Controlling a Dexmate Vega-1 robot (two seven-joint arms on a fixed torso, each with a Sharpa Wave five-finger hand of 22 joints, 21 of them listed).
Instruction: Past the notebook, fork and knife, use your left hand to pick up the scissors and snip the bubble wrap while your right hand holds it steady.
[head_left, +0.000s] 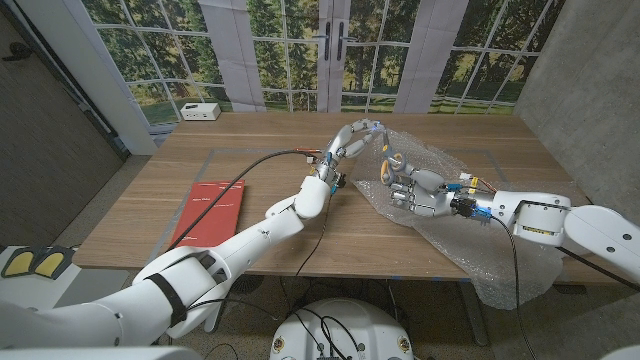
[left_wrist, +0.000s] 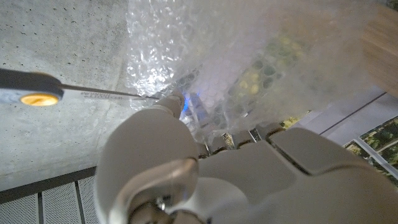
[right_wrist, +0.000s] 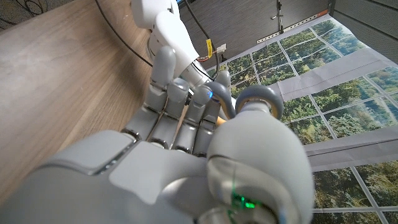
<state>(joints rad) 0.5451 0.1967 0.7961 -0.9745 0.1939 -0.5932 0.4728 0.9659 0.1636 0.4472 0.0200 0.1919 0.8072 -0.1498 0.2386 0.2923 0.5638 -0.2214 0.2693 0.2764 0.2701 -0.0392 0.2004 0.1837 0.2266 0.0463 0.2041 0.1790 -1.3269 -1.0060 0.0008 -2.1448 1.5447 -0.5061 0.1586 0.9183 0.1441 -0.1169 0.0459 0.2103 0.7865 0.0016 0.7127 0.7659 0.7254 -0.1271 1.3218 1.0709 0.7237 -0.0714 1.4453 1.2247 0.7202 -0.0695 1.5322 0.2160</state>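
Head view: L hand (head_left: 352, 137) reaches across the wooden table (head_left: 250, 170) to the far left corner of the bubble wrap (head_left: 470, 235), fingers curled; whether it grips anything can't be told here. The wrap is a big clear sheet spread over the table's right part and hanging off the front edge. R hand (head_left: 420, 190) is held above the wrap just beside the L hand, and grey scissors (head_left: 390, 165) w/ an orange accent stand up at its fingers, touching them. So the scissors are at the R hand, not the L. Red notebook (head_left: 210, 210) lies flat well apart, towards the table's left. White box (head_left: 200, 111) at the far left corner.

L wrist view: back of the L hand (left_wrist: 186, 168) close up, fingertips against the bubble wrap (left_wrist: 249, 62). A thin dark blade w/ an orange pivot, prob. the scissors (left_wrist: 37, 93), points at the wrap's edge.

R wrist view: R hand (right_wrist: 186, 149) w/ fingers closed round a grey scissor loop (right_wrist: 258, 99), thumb side against it. L hand (right_wrist: 168, 31) just beyond, above the table (right_wrist: 56, 81).
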